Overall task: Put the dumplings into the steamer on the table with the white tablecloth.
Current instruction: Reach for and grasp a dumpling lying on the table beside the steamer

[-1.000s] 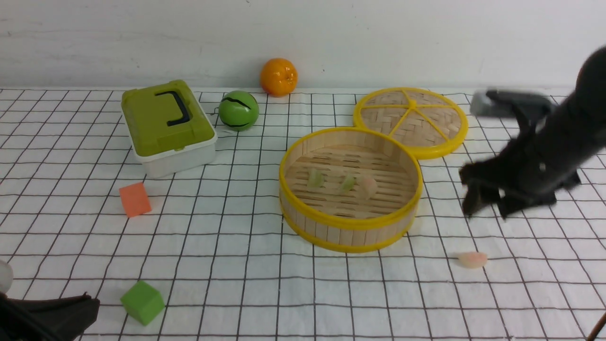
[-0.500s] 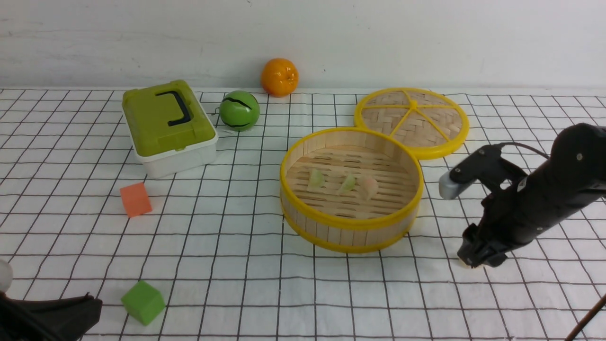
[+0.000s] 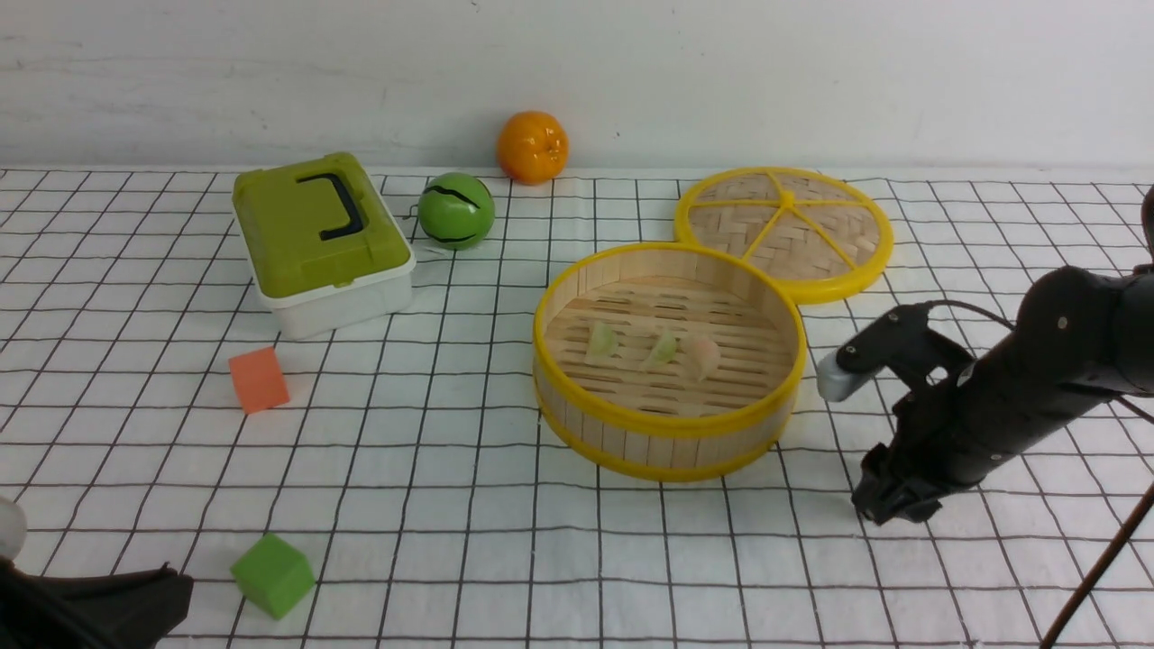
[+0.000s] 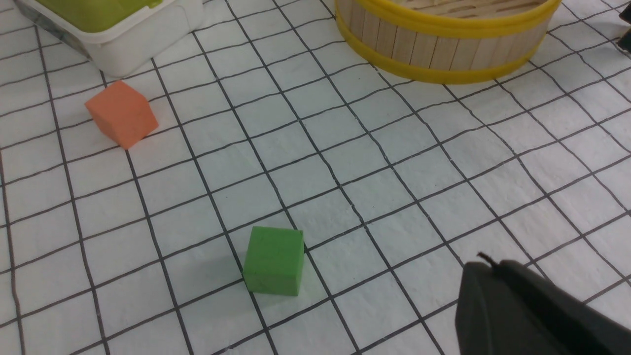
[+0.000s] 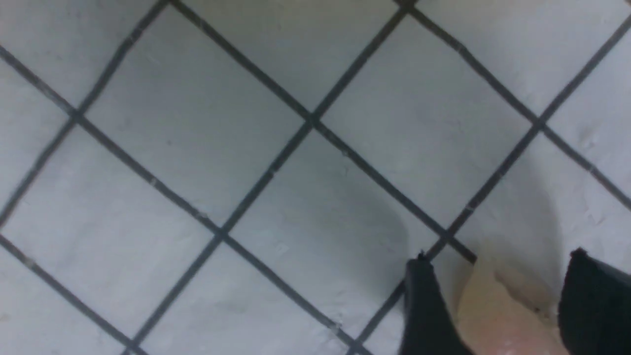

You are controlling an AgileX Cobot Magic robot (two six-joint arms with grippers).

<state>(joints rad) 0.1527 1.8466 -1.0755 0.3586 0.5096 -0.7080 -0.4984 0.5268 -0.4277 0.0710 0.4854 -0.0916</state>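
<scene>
- 3 of 4 dumplings are in: a green dumpling (image 3: pixel 601 341), a 2nd green dumpling (image 3: pixel 663 349) and a pink dumpling (image 3: pixel 701 354) lie near the middle of the steamer (image 3: pixel 667 424) floor.
- The last pink dumpling (image 5: pixel 498 320) is on the cloth (image 3: pixel 433 469) of the surface (image 3: pixel 135 433). It sits to the robot's right of the steamer, apart from it. The arm hides it in the front view.
- The right pincer (image 3: pixel 888 503) is down at the cloth w/ one finger on each side of that dumpling. The jaws are apart: one finger is about touching it, and a gap shows at the other. Prob. not clamped yet, tho the close-up crops the fingers.
- The left pincer (image 4: pixel 488 276) is together, holding nothing, raised at the near left by the green cube (image 4: pixel 273 268).
- The lid (image 3: pixel 784 230) is off and lies just behind the steamer, so the top is open.
- Left to do, as I read it: close on the last pink one, lift it over the rim and drop it in. That would finish the job.
</scene>
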